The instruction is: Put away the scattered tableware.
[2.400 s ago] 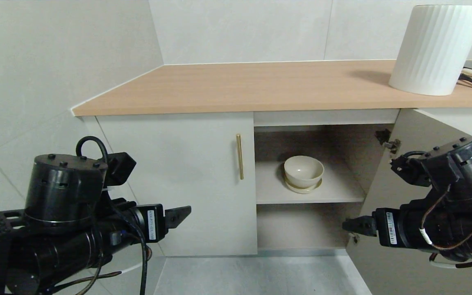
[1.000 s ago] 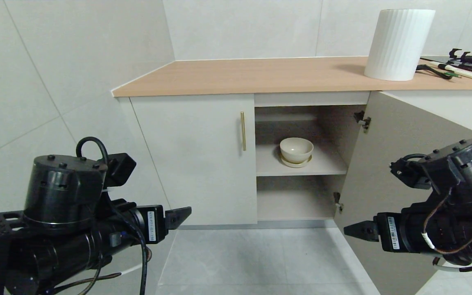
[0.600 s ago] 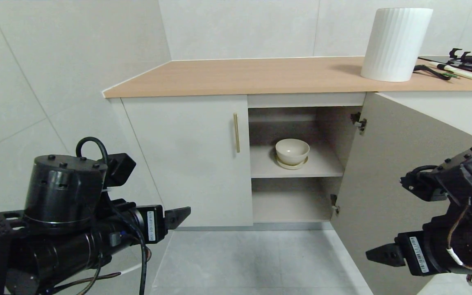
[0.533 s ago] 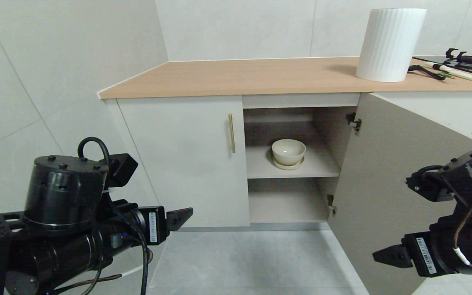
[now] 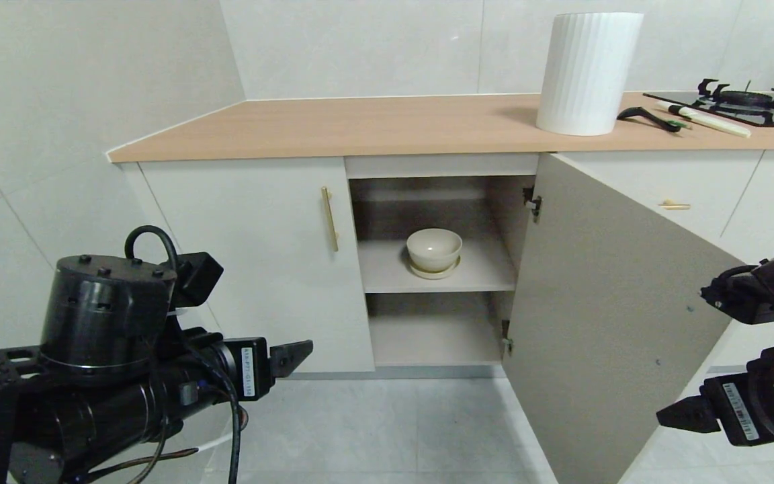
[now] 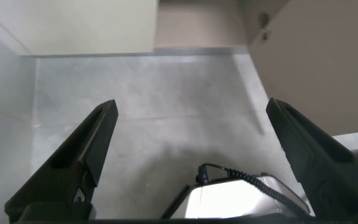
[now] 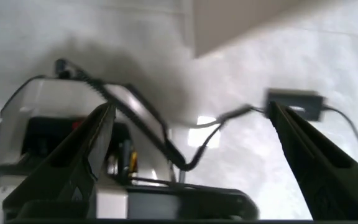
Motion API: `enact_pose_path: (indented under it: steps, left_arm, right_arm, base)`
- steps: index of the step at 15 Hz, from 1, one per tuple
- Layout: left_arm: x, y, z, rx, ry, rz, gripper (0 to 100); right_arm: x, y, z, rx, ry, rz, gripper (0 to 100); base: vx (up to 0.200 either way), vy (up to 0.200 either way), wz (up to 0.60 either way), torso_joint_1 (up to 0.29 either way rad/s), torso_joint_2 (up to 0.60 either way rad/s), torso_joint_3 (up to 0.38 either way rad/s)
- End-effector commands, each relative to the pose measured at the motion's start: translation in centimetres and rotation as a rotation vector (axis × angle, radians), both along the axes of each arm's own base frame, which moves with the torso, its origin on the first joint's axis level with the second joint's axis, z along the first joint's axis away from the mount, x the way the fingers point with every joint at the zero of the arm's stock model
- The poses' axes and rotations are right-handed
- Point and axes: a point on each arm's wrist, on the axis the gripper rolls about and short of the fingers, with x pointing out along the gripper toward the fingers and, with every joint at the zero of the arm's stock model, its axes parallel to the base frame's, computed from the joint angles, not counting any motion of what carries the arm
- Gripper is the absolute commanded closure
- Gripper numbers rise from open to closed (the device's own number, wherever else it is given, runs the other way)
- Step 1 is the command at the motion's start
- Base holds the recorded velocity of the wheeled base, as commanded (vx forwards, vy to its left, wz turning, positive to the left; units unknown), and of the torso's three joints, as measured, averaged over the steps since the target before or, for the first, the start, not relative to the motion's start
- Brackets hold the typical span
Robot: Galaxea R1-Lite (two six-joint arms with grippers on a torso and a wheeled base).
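Note:
A cream bowl (image 5: 434,247) sits on a small cream plate (image 5: 434,271) on the upper shelf of the open cabinet (image 5: 474,269). The cabinet's right door (image 5: 595,302) stands swung out toward me. My left gripper (image 5: 291,355) hangs low at the left, well short of the cabinet; in the left wrist view it (image 6: 191,112) is open above bare floor. My right gripper (image 5: 677,414) is low at the right, beside the open door; in the right wrist view it (image 7: 190,109) is open too, with nothing between the fingers.
The left cabinet door (image 5: 246,262) is closed, with a gold handle (image 5: 330,218). On the wooden counter (image 5: 333,128) stand a white ribbed cylinder (image 5: 588,70) and some utensils (image 5: 689,118) next to a stove burner (image 5: 746,97). Grey floor tiles (image 5: 394,430) lie before the cabinet.
The camera has backed away and turned right, so the cabinet now looks farther off and shifted left. My right arm has moved to the right. The bowl stays on the shelf.

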Motion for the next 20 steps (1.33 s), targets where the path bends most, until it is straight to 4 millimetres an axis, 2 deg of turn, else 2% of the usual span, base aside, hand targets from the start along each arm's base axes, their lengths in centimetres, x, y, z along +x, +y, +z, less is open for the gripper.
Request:
enact_pose_path:
  steps: [1,2,8,9,11,13,15,17,20]
  left_arm:
    - [0.0,0.0,0.0,0.0,0.002,0.0,0]
    - [0.0,0.0,0.0,0.0,0.002,0.0,0]
    - [0.0,0.0,-0.1,0.0,0.005,0.001,0]
    - [0.0,0.0,-0.1,0.0,0.005,0.001,0]
    - [0.0,0.0,-0.1,-0.002,0.004,0.002,0]
    - [0.0,0.0,-0.1,-0.002,0.004,0.002,0]
    - [0.0,0.0,-0.1,-0.002,0.004,0.002,0]
    - [0.0,0.0,-0.1,-0.003,0.003,0.002,0]
    - [-0.1,0.1,0.0,-0.005,0.0,0.002,0]
  right_arm:
    - [0.1,-1.4,0.8,-0.011,-0.023,-0.044,0]
    - [0.1,-1.8,0.9,-0.02,-0.023,-0.05,0]
    - [1.4,-5.5,1.8,-0.084,-0.063,-0.208,0]
    - [1.5,-5.6,1.9,-0.082,-0.069,-0.215,0]
    - [4.4,-6.1,1.3,-0.046,-0.148,-0.277,0]
    - [6.4,-6.1,0.5,0.006,-0.175,-0.338,0]
    - [7.4,-5.9,0.0,0.042,-0.19,-0.353,0]
    - [7.7,-5.6,-0.3,0.064,-0.181,-0.336,0]
    - [7.8,-3.6,-0.7,0.119,-0.164,-0.31,0]
  base:
    - [0.0,-0.2,0.0,0.002,0.0,-0.012]
    - [0.0,-0.2,0.0,-0.007,0.0,0.002]
    - [0.0,0.0,0.0,0.0,0.0,0.0]
    - [0.0,0.0,0.0,0.0,0.0,0.0]
    - [0.0,0.0,0.0,0.0,0.0,0.0]
    - [0.0,0.0,0.0,0.0,0.0,0.0]
    - [0.0,0.0,0.0,0.0,0.0,0.0]
    - [0.0,0.0,0.0,0.0,0.0,0.0]
    - [0.0,0.0,0.0,0.0,0.0,0.0]
